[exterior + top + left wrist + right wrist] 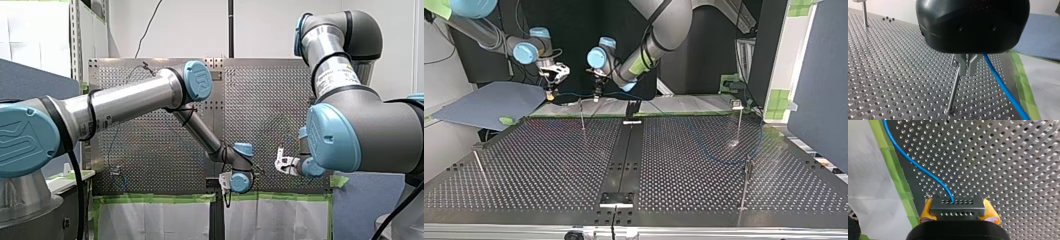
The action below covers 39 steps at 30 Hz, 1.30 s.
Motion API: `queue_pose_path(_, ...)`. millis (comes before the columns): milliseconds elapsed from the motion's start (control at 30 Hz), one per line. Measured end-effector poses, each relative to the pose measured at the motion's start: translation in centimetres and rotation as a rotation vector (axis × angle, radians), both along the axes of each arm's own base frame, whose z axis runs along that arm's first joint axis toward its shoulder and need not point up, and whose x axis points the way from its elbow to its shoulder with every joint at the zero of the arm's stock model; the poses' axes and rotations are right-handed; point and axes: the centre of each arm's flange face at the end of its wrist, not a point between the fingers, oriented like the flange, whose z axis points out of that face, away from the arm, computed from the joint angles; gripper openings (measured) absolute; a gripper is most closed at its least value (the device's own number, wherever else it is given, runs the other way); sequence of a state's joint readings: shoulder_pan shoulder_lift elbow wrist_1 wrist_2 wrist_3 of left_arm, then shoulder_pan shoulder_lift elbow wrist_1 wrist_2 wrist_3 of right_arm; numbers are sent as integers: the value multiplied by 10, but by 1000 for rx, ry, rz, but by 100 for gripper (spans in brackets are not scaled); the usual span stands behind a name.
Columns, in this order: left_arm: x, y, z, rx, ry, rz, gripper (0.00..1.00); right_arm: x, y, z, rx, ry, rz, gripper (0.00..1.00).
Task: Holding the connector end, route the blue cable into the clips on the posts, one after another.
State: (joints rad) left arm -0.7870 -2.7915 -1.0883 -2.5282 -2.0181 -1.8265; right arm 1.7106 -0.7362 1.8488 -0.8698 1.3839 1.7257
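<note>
My right gripper (959, 216) has its yellow pads (926, 211) shut on the dark connector block (958, 208). The blue cable (918, 166) runs out of the block over the perforated table (1003, 165). In the top view my right gripper (551, 92) hangs at the table's far edge, and my left gripper (596, 95) is close beside it. The cable (574, 93) runs level between them. My left gripper (967, 67) has its metal fingers shut, and the blue cable (1003, 87) comes out right beside them. A thin post (954, 90) stands just ahead of those fingers.
More thin posts (740, 120) (746, 185) (479, 162) stand around the table. A post (582, 116) rises just in front of both grippers. Green tape (1023, 82) lines the table edge. A blue mat (489, 102) lies beyond the edge.
</note>
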Motion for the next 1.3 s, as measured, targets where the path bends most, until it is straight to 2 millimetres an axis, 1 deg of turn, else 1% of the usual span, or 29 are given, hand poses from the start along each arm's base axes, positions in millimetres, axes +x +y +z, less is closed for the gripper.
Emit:
queue_pose_path(133,4,2,1,-3,0,-10,3,0,-10,-3,-4,-11,4,0)
queue_pose_path(300,7,3,0,-4,3,-22,3,0,-20,1,-16,-22,8,0)
queue_pose_path(533,10,3,-1,-2,10,-56,3,-4,-31,5,-28,-38,-4,0)
queue_pose_path(667,11,4,-8,4,23,-85,3,-6,-38,8,-35,-45,-8,0)
queue_pose_path(867,18,9,-23,17,43,-91,3,-11,-43,10,-43,-50,-18,0)
queue_pose_path(1167,32,18,-22,12,39,-73,3,-18,-47,10,-47,-50,-33,0)
queue_pose_path(1300,39,19,-19,5,33,-76,3,-20,-49,10,-49,-50,-39,0)
